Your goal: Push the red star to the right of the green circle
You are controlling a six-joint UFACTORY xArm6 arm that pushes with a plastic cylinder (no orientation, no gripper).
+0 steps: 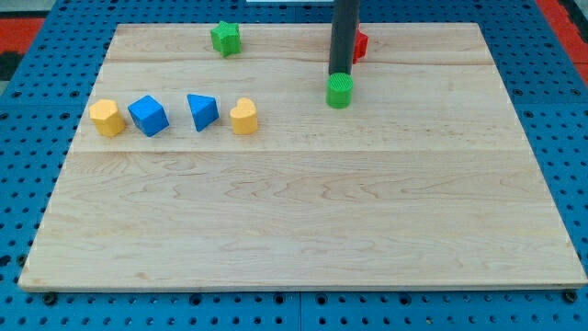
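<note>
Pincer apart or together? I cannot tell, because the arm shows only a straight dark rod dropping in from the view's top. Its lower end, my tip (pixel 341 74), sits right at the top edge of the green circle (pixel 339 91). It looks to be touching or just short of it, and the angle won't settle which.

Now the red star (pixel 360 44): it's up near the top edge of the desk (pixel 303 230), tucked behind the rod. Only its right part peeks out on the view's right of the shaft, so its shape is hard to read. It lies toward the view's top and slightly right of the green circle, near it but apart.

Over to the view's left, a green star (pixel 225 38) sits close to the top edge, well apart from the action. Below it runs a row of four: a yellow block (pixel 107 118), a blue cube (pixel 148 115), a blue triangle (pixel 202 111) and a yellow heart (pixel 243 116), each just beside the next. Around the wooden desk lies a blue pegboard (pixel 28 138).
</note>
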